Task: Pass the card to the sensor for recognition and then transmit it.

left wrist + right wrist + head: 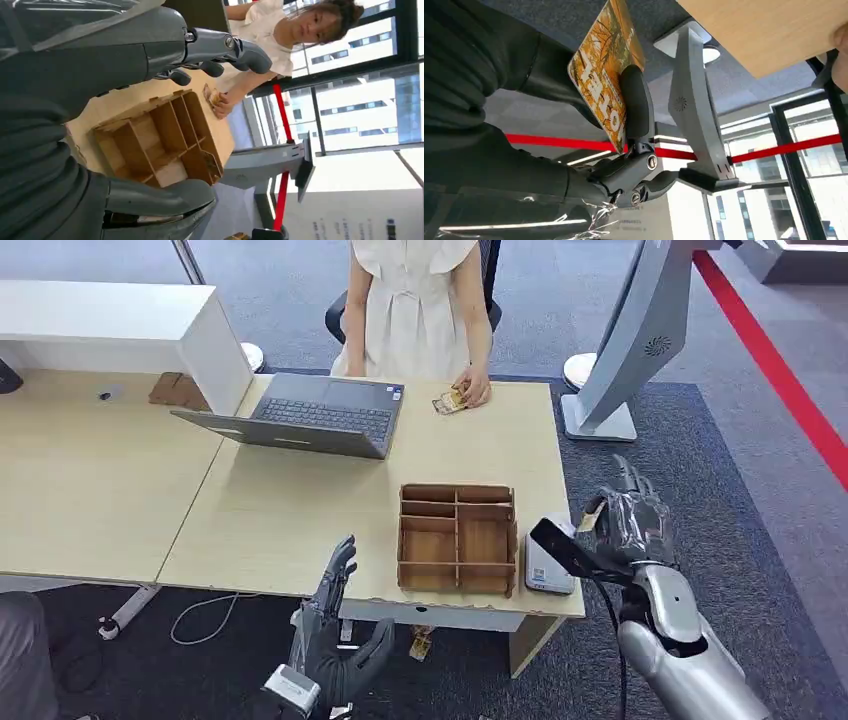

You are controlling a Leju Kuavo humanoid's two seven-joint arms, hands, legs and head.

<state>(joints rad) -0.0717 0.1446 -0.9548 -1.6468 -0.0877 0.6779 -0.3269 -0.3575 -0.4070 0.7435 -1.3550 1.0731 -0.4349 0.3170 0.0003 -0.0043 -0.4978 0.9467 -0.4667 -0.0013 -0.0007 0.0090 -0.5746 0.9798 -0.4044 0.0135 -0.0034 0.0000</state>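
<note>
An orange-yellow card [602, 75] with white lettering is pinched between the thumb and fingers of my right hand [574, 125]. In the head view my right hand [628, 522] is raised off the table's right edge, and a sliver of the card [588, 522] shows at its left side. The white sensor box [548, 566] lies on the table's front right corner, just left of and below that hand. My left hand [335, 635] hovers in front of the table's near edge, fingers spread and holding nothing. From the left wrist, my left hand [100, 75] frames the wooden box.
A wooden divided box [457, 538] [160, 137] stands left of the sensor. An open laptop [310, 415] sits further back. A person in white sits at the far side, one hand on more cards [452, 400] [214, 96]. A grey stand [625, 340] rises at the right.
</note>
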